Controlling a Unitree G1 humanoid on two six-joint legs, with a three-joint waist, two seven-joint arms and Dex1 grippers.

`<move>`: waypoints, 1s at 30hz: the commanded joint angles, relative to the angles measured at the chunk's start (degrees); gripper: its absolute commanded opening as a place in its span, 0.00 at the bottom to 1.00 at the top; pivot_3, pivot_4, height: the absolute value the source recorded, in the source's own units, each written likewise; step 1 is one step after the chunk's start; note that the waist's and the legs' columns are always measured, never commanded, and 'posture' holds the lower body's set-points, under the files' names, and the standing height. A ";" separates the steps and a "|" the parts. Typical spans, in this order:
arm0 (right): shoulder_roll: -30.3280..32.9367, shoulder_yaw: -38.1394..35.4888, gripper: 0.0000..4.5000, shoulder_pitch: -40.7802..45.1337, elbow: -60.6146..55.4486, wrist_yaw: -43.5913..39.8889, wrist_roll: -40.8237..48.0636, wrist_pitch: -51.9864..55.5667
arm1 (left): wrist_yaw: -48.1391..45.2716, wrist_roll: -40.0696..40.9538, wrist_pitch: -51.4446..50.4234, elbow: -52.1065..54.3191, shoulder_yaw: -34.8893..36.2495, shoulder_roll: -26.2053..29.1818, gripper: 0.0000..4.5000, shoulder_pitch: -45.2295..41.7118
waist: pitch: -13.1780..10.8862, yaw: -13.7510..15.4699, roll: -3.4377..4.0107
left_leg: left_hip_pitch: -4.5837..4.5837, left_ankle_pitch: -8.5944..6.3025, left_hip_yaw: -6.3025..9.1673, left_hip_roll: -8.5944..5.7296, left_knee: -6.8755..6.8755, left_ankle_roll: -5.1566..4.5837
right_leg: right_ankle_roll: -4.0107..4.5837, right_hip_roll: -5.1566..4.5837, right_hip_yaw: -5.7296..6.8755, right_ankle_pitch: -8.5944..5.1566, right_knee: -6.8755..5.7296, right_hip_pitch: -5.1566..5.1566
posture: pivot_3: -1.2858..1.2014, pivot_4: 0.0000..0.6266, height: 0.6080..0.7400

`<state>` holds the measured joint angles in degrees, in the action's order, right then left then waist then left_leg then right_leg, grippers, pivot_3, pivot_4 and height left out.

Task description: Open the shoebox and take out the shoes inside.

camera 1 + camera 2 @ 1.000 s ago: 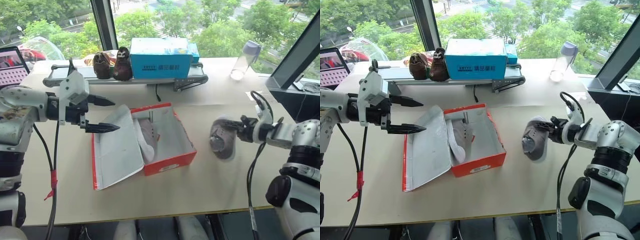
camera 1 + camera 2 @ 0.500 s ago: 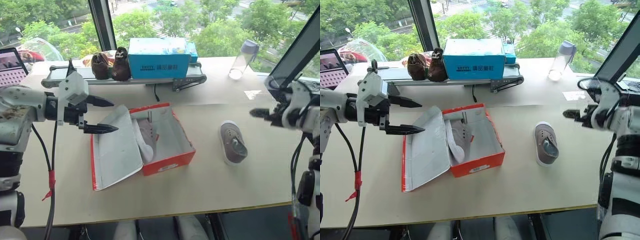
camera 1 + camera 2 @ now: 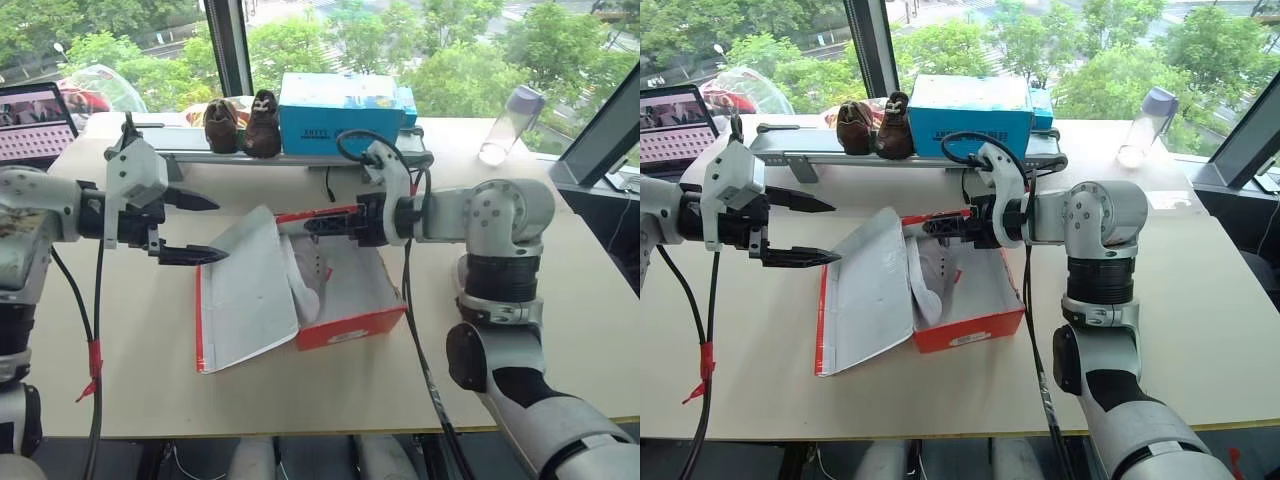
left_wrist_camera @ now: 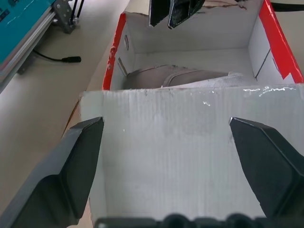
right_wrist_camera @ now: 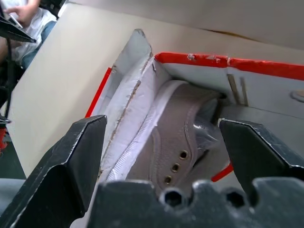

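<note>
The red shoebox (image 3: 345,325) stands open mid-table, its white-lined lid (image 3: 245,300) folded out flat to the left. One grey shoe (image 3: 305,285) with a white sole lies on its side inside, against the lid-side wall; the right wrist view looks down on this shoe (image 5: 178,142). My right gripper (image 3: 312,222) hangs open over the box's far edge, pointing left, nothing between its fingers (image 5: 71,156). My left gripper (image 3: 218,230) hovers open above the lid's left edge, apart from it. In the left wrist view the lid (image 4: 180,156) spans the gap between the fingers (image 4: 71,175).
Behind the shoebox a grey rail carries a blue box (image 3: 345,110) and two dark brown furry shoes (image 3: 245,125). A clear bottle (image 3: 510,125) stands at the back right, a laptop (image 3: 35,120) at the far left. A black cable (image 3: 328,188) runs down from the rail.
My right gripper let go of a grey shoe on the table at the right, then swung left to above the box's far edge. The left gripper kept still. The camera shifted.
</note>
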<state>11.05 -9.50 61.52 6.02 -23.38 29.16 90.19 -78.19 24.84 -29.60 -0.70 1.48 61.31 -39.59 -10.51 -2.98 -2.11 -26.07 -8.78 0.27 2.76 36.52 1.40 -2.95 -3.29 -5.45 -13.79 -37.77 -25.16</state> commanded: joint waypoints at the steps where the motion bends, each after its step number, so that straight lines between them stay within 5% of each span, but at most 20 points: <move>1: -0.79 3.76 0.99 -1.06 3.11 -0.37 -1.29 -5.50 | 0.74 0.82 -0.72 2.87 3.02 1.54 1.00 0.75 | 0.00 -0.07 0.00 | 0.02 0.00 0.00 0.01 0.00 0.00 | 0.00 0.02 0.00 0.00 0.00 0.00 | 0.52 0.24 1.00; 17: -5.97 8.75 0.99 2.34 19.72 -3.69 -3.89 -19.80 | 3.20 2.11 -2.81 6.89 6.36 2.13 1.00 5.11 | 0.00 -1.21 0.00 | 0.08 0.00 0.04 0.07 -0.04 0.00 | 0.05 0.11 -0.02 -0.03 -0.19 -0.05 | 0.52 0.24 1.00; 20: -6.61 8.73 0.85 2.82 20.53 -3.94 -3.88 -20.91 | 3.52 2.22 -3.00 7.16 6.49 2.14 1.00 5.38 | 0.00 -1.19 0.00 | 0.08 0.00 0.04 0.07 -0.05 0.00 | 0.05 0.11 -0.02 -0.03 -0.18 -0.05 | 0.52 0.24 1.00; 30: -6.32 7.45 0.12 3.00 19.53 -3.94 -3.55 -20.48 | 4.12 2.29 -2.39 6.70 5.97 2.03 1.00 5.22 | 0.00 -1.20 0.00 | 0.08 0.00 0.05 0.07 -0.06 0.00 | 0.06 0.11 -0.01 -0.03 -0.19 -0.05 | 0.52 0.24 1.00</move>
<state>4.67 -0.89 62.83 27.34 -27.38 24.95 70.05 -74.42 27.07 -32.72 5.25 5.79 62.37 -33.59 -10.51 -4.18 -2.11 -25.99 -8.78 0.31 2.84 36.45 1.41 -2.89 -3.18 -5.46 -13.82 -37.96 -25.22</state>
